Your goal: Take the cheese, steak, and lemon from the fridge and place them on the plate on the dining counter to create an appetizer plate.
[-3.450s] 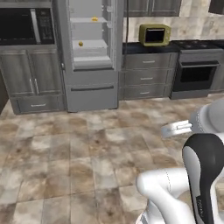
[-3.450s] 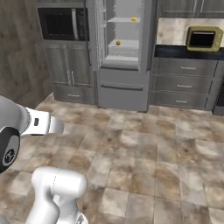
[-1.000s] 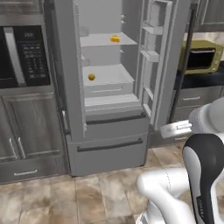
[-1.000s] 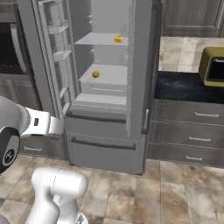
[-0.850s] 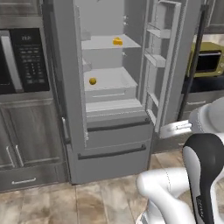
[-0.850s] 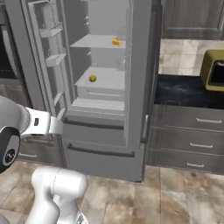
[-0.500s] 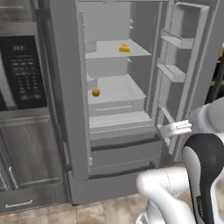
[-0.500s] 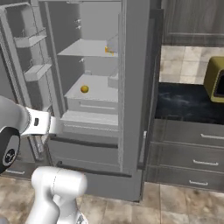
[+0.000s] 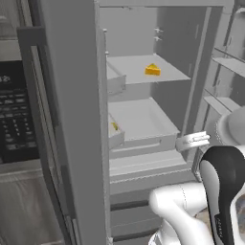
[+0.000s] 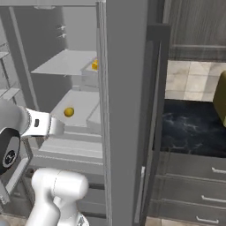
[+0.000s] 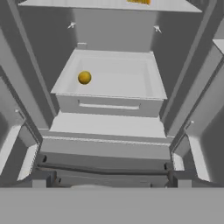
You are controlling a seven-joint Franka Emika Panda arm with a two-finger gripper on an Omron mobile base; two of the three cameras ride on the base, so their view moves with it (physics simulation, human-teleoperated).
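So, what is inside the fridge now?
Inside the fridge, the lemon lies in the lower tray and the cheese sits on the shelf above. No steak can be seen.

1. A home kitchen; a tall grey fridge [image 9: 72, 119] stands open on pale shelves, holding a cheese wedge [image 9: 152, 70] and a lemon [image 11: 84, 78];
2. a black microwave [image 9: 16, 119] sits beside it;
3. grey drawers [image 10: 190, 185] carry a black marble-look countertop [image 10: 190, 126] under a tiled backsplash [image 10: 194, 79].
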